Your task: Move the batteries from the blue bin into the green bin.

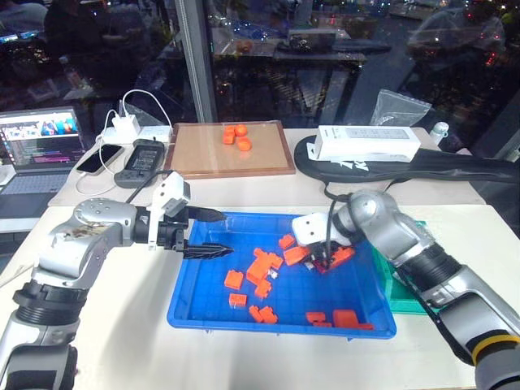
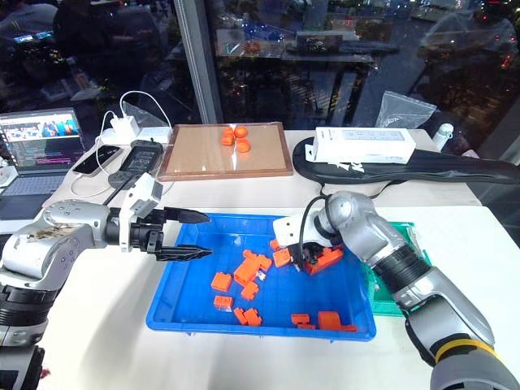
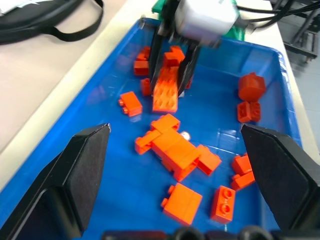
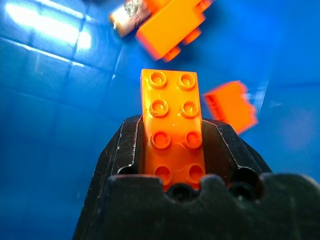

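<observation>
The right gripper (image 4: 172, 145) is clamped on an orange brick (image 4: 172, 125), long sides against its fingers, low over the blue bin (image 1: 195, 313) near its far right corner. The left gripper (image 1: 213, 234) hangs over the bin's left edge, fingers spread wide and empty. One visible battery (image 4: 125, 14) is a slim grey-silver cylinder with dark print, lying on the bin floor half tucked under a loose brick (image 4: 170, 25). It is likely light, rigid and slick, prone to rolling, so I'd pinch it across the middle of the barrel. The green bin (image 2: 398, 240) sits against the blue bin's right edge.
</observation>
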`<state>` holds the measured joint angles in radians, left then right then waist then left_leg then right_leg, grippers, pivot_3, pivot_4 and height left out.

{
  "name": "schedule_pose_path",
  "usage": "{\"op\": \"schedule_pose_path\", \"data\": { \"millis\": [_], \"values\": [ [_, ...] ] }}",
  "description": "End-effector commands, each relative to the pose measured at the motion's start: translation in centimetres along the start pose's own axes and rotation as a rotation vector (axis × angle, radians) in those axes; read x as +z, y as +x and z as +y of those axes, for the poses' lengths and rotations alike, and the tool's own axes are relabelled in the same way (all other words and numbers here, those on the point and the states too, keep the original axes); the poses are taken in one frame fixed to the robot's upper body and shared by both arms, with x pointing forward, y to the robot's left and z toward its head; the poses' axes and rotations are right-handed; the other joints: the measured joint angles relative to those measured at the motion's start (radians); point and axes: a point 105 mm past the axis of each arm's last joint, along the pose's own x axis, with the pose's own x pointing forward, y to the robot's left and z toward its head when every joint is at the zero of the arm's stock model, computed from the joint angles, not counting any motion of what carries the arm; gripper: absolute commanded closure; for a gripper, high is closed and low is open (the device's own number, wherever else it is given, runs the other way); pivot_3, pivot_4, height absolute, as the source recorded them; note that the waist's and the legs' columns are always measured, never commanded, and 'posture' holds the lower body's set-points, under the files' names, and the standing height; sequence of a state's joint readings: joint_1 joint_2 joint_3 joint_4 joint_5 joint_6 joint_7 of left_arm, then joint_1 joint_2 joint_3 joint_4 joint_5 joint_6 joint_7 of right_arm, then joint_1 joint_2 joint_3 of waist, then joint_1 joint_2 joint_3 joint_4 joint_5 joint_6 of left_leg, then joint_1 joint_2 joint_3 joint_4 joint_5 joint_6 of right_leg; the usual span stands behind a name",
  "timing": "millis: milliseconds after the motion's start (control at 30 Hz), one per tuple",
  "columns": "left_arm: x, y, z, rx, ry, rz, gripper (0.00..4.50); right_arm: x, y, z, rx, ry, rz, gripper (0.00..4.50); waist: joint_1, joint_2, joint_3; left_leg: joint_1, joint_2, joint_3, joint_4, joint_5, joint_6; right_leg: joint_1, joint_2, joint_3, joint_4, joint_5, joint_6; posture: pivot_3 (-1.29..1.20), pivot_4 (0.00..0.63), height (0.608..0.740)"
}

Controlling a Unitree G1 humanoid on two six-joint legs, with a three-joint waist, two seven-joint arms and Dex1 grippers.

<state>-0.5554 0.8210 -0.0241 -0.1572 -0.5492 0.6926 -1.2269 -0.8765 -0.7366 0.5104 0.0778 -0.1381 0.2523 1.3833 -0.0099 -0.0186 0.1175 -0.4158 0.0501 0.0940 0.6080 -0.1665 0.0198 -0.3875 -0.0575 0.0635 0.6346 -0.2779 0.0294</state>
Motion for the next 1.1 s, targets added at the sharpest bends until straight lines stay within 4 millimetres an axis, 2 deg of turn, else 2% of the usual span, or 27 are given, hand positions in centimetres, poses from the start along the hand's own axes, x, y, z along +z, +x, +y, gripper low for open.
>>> {"op": "schedule_pose_path", "data": {
  "millis": [33, 100, 167, 200, 267, 367, 533, 667, 800, 967, 1033, 1100],
  "values": [
    [1.4, -0.2, 0.2, 0.004, 0.057, -0.025, 0.0, -0.3, -3.2, -0.8, -0.088, 0.064, 0.005, 3.12, 0.002, 0.0, 0.0, 0.0, 0.0, 0.0, 0.0, 0.0, 0.0, 0.0, 0.0, 0.0, 0.0, 0.0, 0.0, 0.0, 0.15, 0.74],
    [1.5, 0.1, 0.4, 0.001, 0.061, -0.025, 0.0, -2.2, -4.1, -0.7, -0.134, 0.116, 0.054, 3.12, 0.003, 0.0, 0.0, 0.0, 0.0, 0.0, 0.0, 0.0, 0.0, 0.0, 0.0, 0.0, 0.0, 0.0, 0.0, 0.0, 0.15, 0.74],
    [1.6, 0.3, 0.5, -0.004, 0.064, -0.024, 0.0, -3.5, -4.6, -0.4, -0.149, 0.135, 0.095, 2.12, 0.004, 0.0, 0.0, 0.0, 0.0, 0.001, 0.0, 0.0, 0.0, 0.0, 0.0, 0.0, -0.001, 0.0, 0.0, 0.0, 0.15, 0.74],
    [1.6, 0.4, 0.6, -0.005, 0.064, -0.024, 0.0, -4.0, -4.7, -0.2, -0.154, 0.144, 0.111, 1.92, 0.003, 0.0, 0.0, 0.0, 0.0, 0.001, 0.0, 0.0, 0.0, 0.0, 0.0, 0.0, -0.001, 0.0, 0.0, 0.0, 0.15, 0.74],
    [1.6, 0.5, 0.7, -0.008, 0.067, -0.023, 0.0, -4.3, -4.9, -0.1, -0.174, 0.139, 0.127, 1.21, 0.001, 0.0, 0.0, 0.0, 0.0, 0.001, 0.0, 0.0, 0.0, 0.0, 0.0, 0.0, -0.001, 0.0, 0.0, 0.0, 0.15, 0.74],
    [1.7, 0.6, 0.8, -0.013, 0.071, -0.018, 0.0, -2.8, -4.7, 0.2, -0.174, 0.151, 0.071, 0.21, -0.005, 0.0, 0.0, 0.0, 0.0, 0.001, 0.0, 0.0, 0.0, 0.0, 0.0, 0.0, -0.001, 0.0, 0.0, 0.0, 0.15, 0.74],
    [1.8, 0.7, 0.8, -0.019, 0.075, -0.015, 0.0, 0.3, -2.7, 2.5, -0.062, 0.213, -0.063, 0.21, -0.005, 0.0, 0.0, 0.0, 0.001, 0.0, -0.001, 0.0, 0.0, -0.001, 0.001, 0.001, 0.0, 0.0, -0.001, 0.0, 0.15, 0.74],
    [1.7, 0.6, 0.8, -0.016, 0.076, -0.011, 0.0, 1.4, -1.4, 3.6, -0.014, 0.25, -0.094, 0.21, 0.001, 0.0, 0.0, 0.0, 0.0, 0.0, 0.0, 0.0, 0.0, 0.0, 0.001, 0.0, 0.0, 0.0, -0.001, 0.0, 0.15, 0.74],
    [1.6, 0.4, 0.6, -0.012, 0.075, -0.003, 0.0, 0.6, 0.3, 4.8, 0.032, 0.361, -0.059, 0.21, 0.005, 0.0, 0.0, 0.0, 0.0, 0.0, 0.001, 0.0, 0.0, 0.0, 0.0, 0.0, -0.001, 0.0, 0.0, 0.0, 0.15, 0.74],
    [1.2, 0.3, 0.5, -0.013, 0.076, 0.02, 0.0, -1.7, 1.2, 4.6, 0.004, 0.438, 0.029, 0.21, 0.004, 0.0, 0.0, 0.0, 0.0, 0.001, 0.001, 0.0, 0.0, 0.0, 0.0, 0.0, -0.001, 0.0, -0.001, 0.0, 0.15, 0.74],
    [1.1, 0.3, 0.4, -0.017, 0.077, 0.028, 0.0, -2.0, 1.5, 4.4, -0.005, 0.459, 0.033, 0.21, 0.003, 0.0, 0.0, 0.0, 0.0, 0.001, 0.0, 0.0, 0.0, 0.0, 0.0, 0.0, -0.001, 0.0, -0.001, 0.0, 0.15, 0.74],
    [0.9, 0.2, 0.4, -0.014, 0.077, 0.034, 0.0, -2.2, 1.8, 4.2, -0.011, 0.474, 0.038, 0.71, 0.0, 0.0, 0.0, 0.0, 0.0, 0.0, 0.0, 0.0, 0.0, 0.0, 0.0, 0.0, -0.001, 0.0, -0.001, 0.0, 0.15, 0.74]
  ]
}}
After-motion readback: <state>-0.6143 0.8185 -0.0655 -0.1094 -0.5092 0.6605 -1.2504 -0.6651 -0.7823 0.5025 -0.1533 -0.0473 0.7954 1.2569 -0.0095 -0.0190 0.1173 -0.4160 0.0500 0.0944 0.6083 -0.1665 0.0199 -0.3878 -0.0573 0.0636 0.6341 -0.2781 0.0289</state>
